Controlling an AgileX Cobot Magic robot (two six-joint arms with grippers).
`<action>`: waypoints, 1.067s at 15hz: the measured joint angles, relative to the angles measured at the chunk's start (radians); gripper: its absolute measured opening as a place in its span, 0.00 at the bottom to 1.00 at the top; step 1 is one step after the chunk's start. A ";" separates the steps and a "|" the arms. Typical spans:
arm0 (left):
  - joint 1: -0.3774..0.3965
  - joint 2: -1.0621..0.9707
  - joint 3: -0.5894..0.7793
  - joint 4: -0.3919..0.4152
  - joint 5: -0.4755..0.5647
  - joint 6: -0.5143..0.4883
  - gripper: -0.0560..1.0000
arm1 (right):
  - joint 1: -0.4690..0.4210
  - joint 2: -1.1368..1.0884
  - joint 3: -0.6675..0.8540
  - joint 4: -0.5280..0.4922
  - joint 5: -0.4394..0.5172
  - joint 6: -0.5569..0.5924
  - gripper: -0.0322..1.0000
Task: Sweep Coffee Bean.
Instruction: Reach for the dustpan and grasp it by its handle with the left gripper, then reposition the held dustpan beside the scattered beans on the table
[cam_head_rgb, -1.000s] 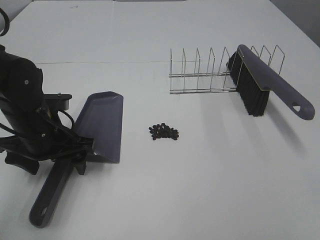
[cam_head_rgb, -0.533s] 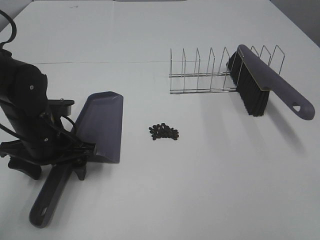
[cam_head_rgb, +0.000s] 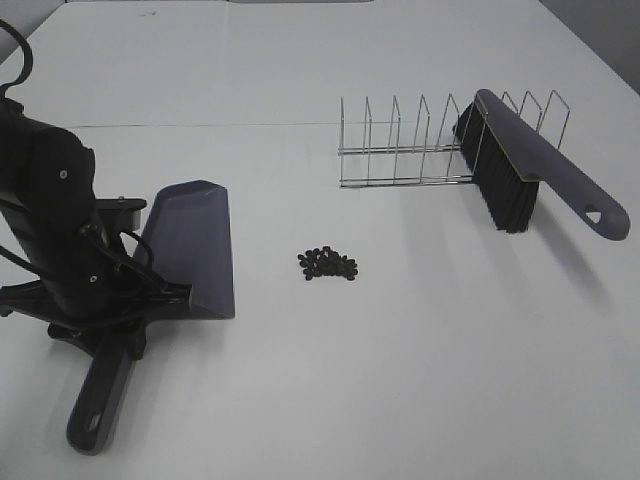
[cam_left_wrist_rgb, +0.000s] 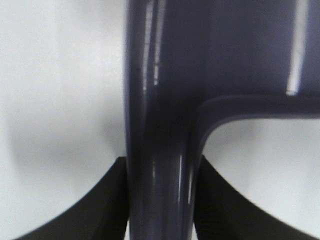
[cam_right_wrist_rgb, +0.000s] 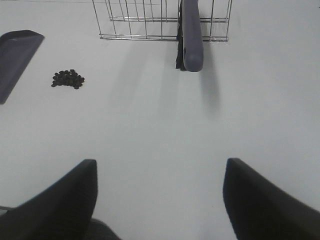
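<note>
The coffee beans (cam_head_rgb: 327, 264) lie in a small dark cluster on the white table, also in the right wrist view (cam_right_wrist_rgb: 68, 79). The grey-purple dustpan (cam_head_rgb: 190, 245) sits left of them, its long side edge facing the beans across a gap. My left gripper (cam_head_rgb: 125, 325) is shut on the dustpan handle (cam_left_wrist_rgb: 160, 125), close to the pan. The brush (cam_head_rgb: 530, 165), with black bristles, leans in the wire rack (cam_head_rgb: 400, 150) at the back right. My right gripper (cam_right_wrist_rgb: 160, 195) is open and empty, well short of the brush (cam_right_wrist_rgb: 192, 40); it is out of the exterior view.
The wire rack (cam_right_wrist_rgb: 140, 20) stands behind the beans. The dustpan's edge (cam_right_wrist_rgb: 15, 55) shows at the left of the right wrist view. White table lies between beans, rack and right gripper.
My left arm has turned and shifted the dustpan: its pan end moved a little left, away from the beans, and the handle end swung right. Beans and brush have not moved.
</note>
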 joint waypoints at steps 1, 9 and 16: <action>0.000 0.000 0.000 -0.004 0.000 -0.001 0.36 | 0.000 0.000 0.000 0.000 0.000 0.000 0.64; 0.000 -0.031 0.000 0.072 0.040 0.091 0.36 | 0.000 0.000 0.000 0.000 0.000 0.000 0.64; -0.001 -0.123 0.011 0.086 0.052 0.102 0.36 | 0.000 0.000 0.000 0.000 0.000 0.000 0.64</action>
